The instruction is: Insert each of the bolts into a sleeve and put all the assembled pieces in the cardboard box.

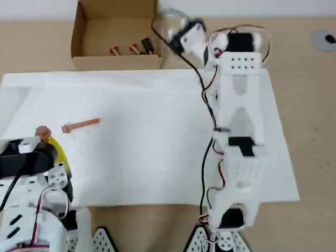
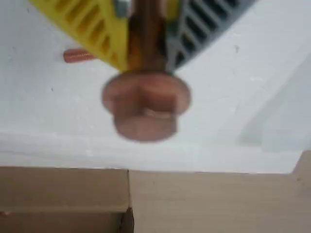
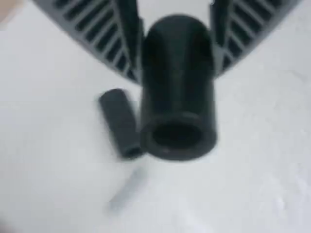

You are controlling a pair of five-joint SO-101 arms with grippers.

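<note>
Left wrist view shows the held bolt point(image 2: 146, 104) clamped in the left end effector point(image 2: 146, 65), with the shank along the fingers and the head out past the tips. The held sleeve point(image 3: 177, 116) is gripped tight by the right end effector point(image 3: 177, 77), its open mouth pointing outward. From the bolt, the sleeve is far and to the right, beside the cardboard box point(image 1: 79, 37), so they are well apart. I judge both long axes must line up before joining. A loose bolt point(image 1: 80, 125) lies on the white mat point(image 1: 147, 157), nearer the left arm. A spare sleeve point(image 3: 120, 121) lies just beside the held one.
</note>
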